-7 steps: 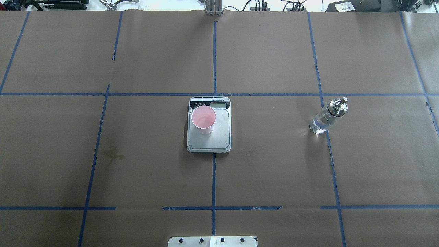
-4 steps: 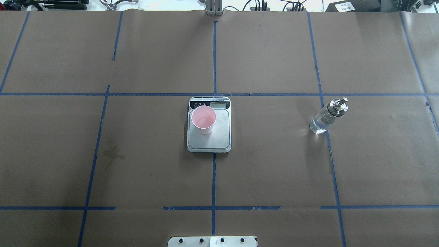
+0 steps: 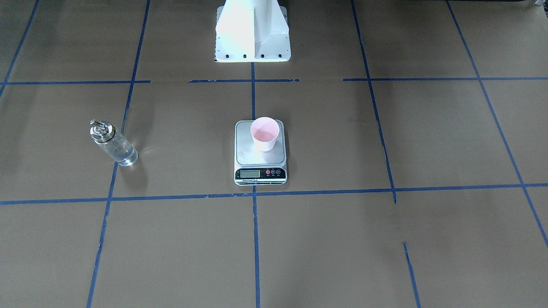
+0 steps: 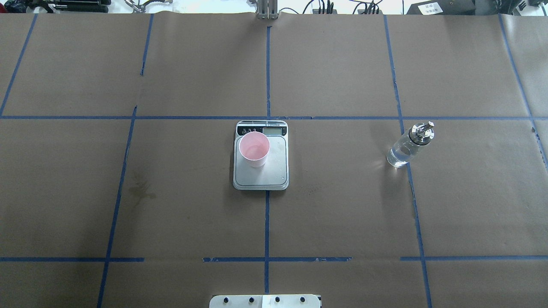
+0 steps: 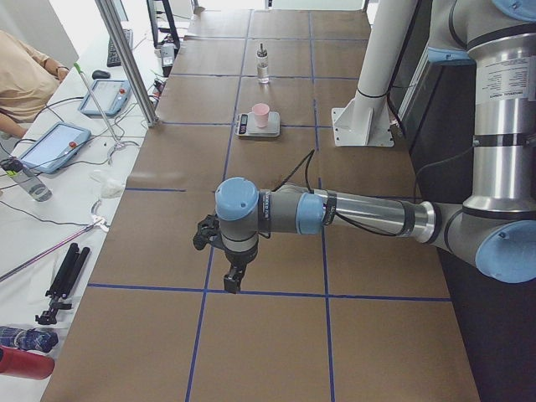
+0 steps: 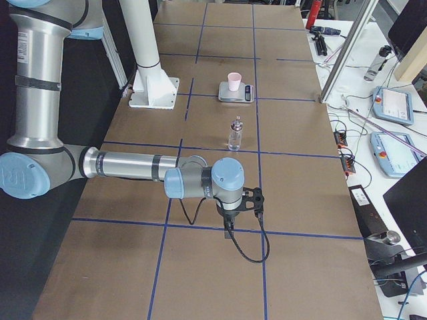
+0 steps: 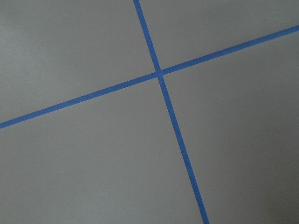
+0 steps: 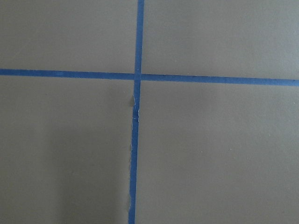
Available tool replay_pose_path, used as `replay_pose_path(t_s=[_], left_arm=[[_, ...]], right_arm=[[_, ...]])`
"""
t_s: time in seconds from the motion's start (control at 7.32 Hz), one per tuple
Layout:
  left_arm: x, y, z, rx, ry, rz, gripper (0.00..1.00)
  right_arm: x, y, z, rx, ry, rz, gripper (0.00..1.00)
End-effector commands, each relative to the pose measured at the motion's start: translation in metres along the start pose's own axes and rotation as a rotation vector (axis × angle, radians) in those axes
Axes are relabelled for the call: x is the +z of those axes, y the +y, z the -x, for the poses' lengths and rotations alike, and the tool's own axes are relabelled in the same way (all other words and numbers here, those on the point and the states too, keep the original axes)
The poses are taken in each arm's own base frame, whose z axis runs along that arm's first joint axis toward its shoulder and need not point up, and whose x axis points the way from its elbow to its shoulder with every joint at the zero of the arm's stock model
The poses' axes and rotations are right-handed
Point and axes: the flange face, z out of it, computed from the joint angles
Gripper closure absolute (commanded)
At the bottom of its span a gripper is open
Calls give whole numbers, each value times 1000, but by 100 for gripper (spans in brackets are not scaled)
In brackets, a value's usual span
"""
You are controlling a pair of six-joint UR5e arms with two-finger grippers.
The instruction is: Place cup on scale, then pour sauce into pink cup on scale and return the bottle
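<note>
The pale pink cup [image 4: 254,149] stands upright on the far left part of the silver-grey scale [image 4: 276,171], which sits at the table's middle; both also show in the front view, cup [image 3: 265,133] on scale [image 3: 248,156]. The clear glass bottle [image 4: 404,147] with its silver spout stands upright on the paper to the right, apart from the scale, with clear sauce [image 3: 122,154] in it. My left gripper [image 5: 232,279] and right gripper [image 6: 229,227] hang over bare paper at the table's two ends, far from these things. I cannot tell whether they are open or shut.
The white robot base [image 3: 252,32] stands at the table's near edge. Blue tape lines [image 4: 266,222] cross the brown paper. A dark stain [image 4: 139,190] marks the paper left of the scale. Tablets [image 5: 54,144] and a seated person [image 5: 21,79] are beyond the far edge.
</note>
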Motion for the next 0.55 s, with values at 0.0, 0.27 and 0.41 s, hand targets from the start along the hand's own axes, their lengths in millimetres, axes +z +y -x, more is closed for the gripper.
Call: replay_pose_path(t_s=[0.0, 0.27, 0.41], left_arm=[[3, 2, 2, -1, 3, 4, 0], [2, 1, 1, 1, 1, 4, 0], [3, 1, 2, -3, -3, 6, 0]], right_arm=[[1, 0, 2, -5, -2, 1, 0], [1, 0, 2, -7, -2, 1, 0], [1, 0, 2, -5, -2, 1, 0]])
